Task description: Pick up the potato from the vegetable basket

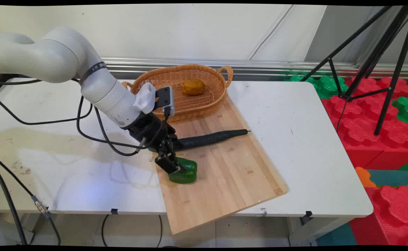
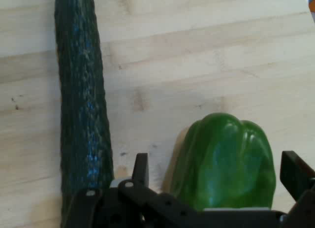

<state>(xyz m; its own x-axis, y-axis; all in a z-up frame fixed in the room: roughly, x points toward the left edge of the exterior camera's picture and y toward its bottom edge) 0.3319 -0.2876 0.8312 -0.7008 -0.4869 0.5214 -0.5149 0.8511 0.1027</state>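
Observation:
A green bell pepper lies on the wooden cutting board. My gripper is down at the pepper and open. One finger stands on each side of it, and a small gap shows at both sides in the hand view. A long dark green cucumber lies on the board just beyond the pepper, close to the left finger in the hand view.
A wicker basket at the board's far end holds a brown, potato-like item. Black cables hang from the arm over the table's left half. A black tripod and red and green foam blocks stand to the table's right.

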